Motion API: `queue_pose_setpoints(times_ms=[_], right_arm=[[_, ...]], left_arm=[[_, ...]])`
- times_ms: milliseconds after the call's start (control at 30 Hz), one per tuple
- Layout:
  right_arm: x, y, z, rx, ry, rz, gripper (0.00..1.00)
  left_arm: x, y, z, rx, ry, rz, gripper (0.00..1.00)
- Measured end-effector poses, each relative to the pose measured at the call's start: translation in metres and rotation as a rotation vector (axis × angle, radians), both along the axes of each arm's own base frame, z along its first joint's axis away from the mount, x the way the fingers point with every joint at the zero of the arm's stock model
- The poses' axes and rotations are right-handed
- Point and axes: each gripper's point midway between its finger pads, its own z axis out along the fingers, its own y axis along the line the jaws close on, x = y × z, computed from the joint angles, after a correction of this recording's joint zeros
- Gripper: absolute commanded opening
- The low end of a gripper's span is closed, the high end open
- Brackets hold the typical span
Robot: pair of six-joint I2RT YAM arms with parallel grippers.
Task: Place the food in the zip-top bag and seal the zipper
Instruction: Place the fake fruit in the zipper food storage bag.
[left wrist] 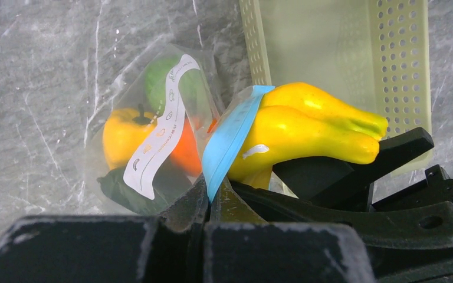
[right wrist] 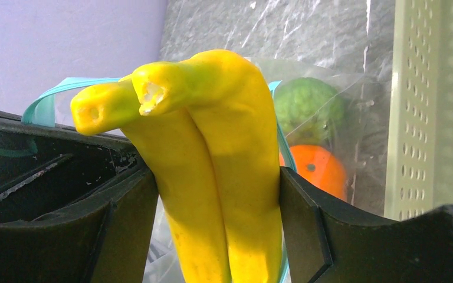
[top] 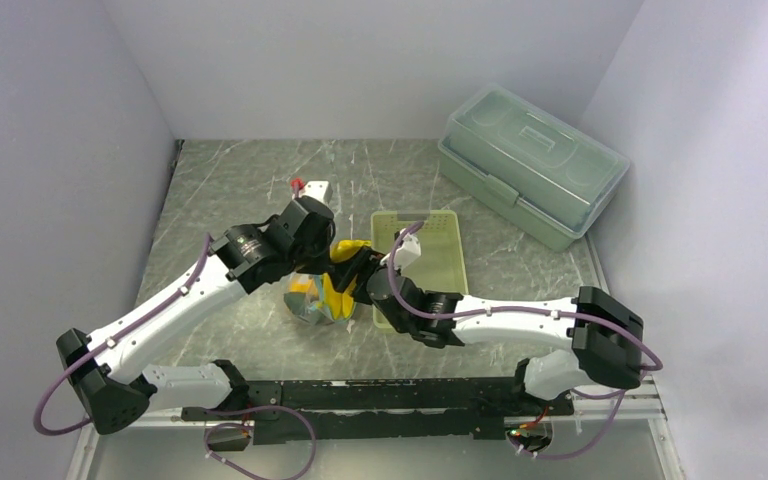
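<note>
My left gripper (left wrist: 215,190) is shut on the light blue zipper (left wrist: 230,138) and holds up one edge of the zip-top bag's (left wrist: 153,127) mouth. Inside the clear bag lie a yellow-orange pepper (left wrist: 121,138), the bumpy green fruit (right wrist: 307,106), the orange ball (right wrist: 318,168) and the dark avocado (left wrist: 124,190). My right gripper (right wrist: 218,203) grips the yellow bananas (right wrist: 212,147), which sit at the bag's mouth, partly inside the blue strip. From above, both grippers (top: 328,252) (top: 358,265) meet over the bag (top: 312,300).
The pale green perforated basket (top: 438,250) lies just right of the bag, under the right arm's wrist. A large translucent lidded box (top: 530,165) stands at the back right. Walls close in the table on the left, back and right.
</note>
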Motion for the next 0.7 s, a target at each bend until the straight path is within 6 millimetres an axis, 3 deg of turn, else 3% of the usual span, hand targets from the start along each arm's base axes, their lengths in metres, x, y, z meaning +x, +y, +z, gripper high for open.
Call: queue_pose_setpoints(times_ms=[333, 533, 600, 700], right_arm=[[0.005, 0.006, 0.012, 0.021, -0.013, 0.004, 0.60], [0.004, 0.017, 0.015, 0.042, 0.000, 0.049, 0.81], [0.003, 0.019, 0.014, 0.039, 0.004, 0.061, 0.97], [0.000, 0.021, 0.012, 0.028, 0.010, 0.084, 1.00]], left_arm=[[0.004, 0.003, 0.015, 0.005, -0.026, 0.001, 0.00], [0.004, 0.005, 0.022, 0.021, -0.033, -0.006, 0.00], [0.004, 0.006, 0.021, 0.027, -0.031, -0.007, 0.00], [0.004, 0.006, 0.021, 0.027, -0.032, -0.011, 0.00]])
